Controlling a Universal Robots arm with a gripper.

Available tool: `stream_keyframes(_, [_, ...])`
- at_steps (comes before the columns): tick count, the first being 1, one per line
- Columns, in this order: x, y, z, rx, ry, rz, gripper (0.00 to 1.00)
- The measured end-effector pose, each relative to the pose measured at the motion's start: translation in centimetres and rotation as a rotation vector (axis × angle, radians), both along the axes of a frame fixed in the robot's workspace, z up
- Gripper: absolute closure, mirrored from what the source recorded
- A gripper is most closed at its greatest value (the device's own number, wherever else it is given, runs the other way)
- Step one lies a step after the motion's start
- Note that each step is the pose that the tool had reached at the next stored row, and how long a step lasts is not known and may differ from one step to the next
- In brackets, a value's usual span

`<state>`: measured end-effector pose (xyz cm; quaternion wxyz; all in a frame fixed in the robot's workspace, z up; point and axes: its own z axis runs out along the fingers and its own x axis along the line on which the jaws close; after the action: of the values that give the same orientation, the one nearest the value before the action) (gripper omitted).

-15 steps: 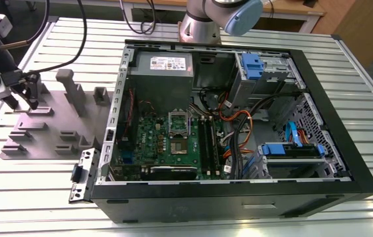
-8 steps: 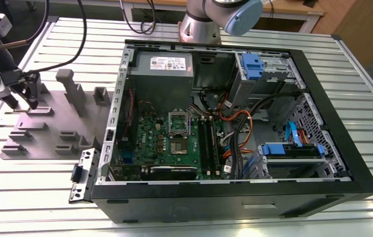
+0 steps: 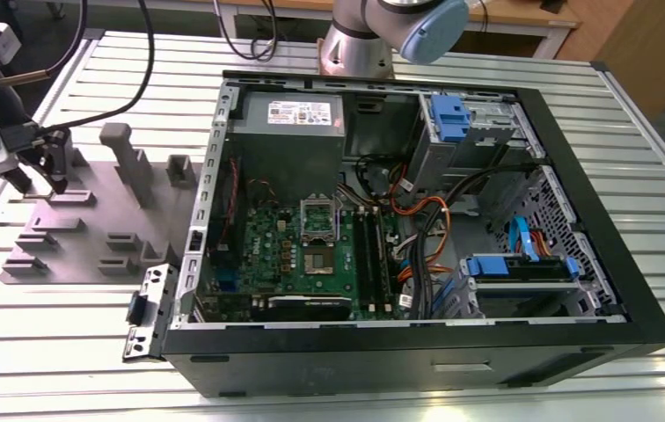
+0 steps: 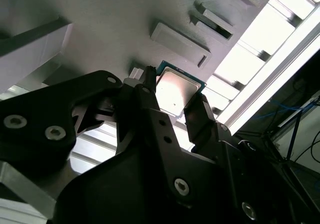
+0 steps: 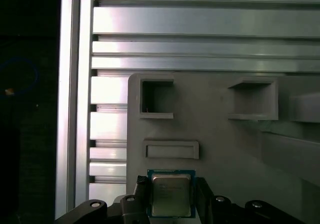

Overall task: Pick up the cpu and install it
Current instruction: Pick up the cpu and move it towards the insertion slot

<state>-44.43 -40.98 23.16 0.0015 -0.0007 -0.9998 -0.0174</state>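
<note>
The cpu (image 4: 176, 93) is a small flat square chip with a pale silver top and a green rim. In both wrist views it sits between my two black fingers (image 4: 150, 86), which press on its opposite edges. My gripper (image 4: 175, 95) is shut on the cpu (image 5: 171, 194) just over the grey plastic fixture tray (image 5: 225, 144). Whether the chip still touches the tray I cannot tell. In the exterior view my gripper (image 3: 43, 186) hangs over the far left part of the tray (image 3: 86, 237), left of the open computer case (image 3: 427, 352). The green motherboard (image 3: 268, 251) holds the socket (image 3: 318, 260).
Upright grey blocks (image 3: 129, 163) stand on the tray right of my gripper. A raised silver bracket frame (image 3: 318, 218) sits above the socket. Cables (image 3: 420, 229), blue drive bays (image 3: 521, 268) and a power supply (image 3: 291, 119) crowd the case. The slatted metal table (image 3: 62, 343) lies underneath.
</note>
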Motion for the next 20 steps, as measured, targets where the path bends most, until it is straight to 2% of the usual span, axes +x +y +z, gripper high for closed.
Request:
stream_keyframes(2, [0.0,0.0,0.37,0.0,0.0,0.0,0.53])
stream_keyframes(6, [0.0,0.0,0.41,0.0,0.0001,0.0,0.53])
stream_keyframes(8, [0.0,0.0,0.64,0.0,0.0,0.0,0.53])
stream_keyframes(19, [0.0,0.0,0.66,0.0,0.0,0.0,0.53])
stream_keyframes(20, [0.0,0.0,1.62,0.0,0.0,0.0,0.53])
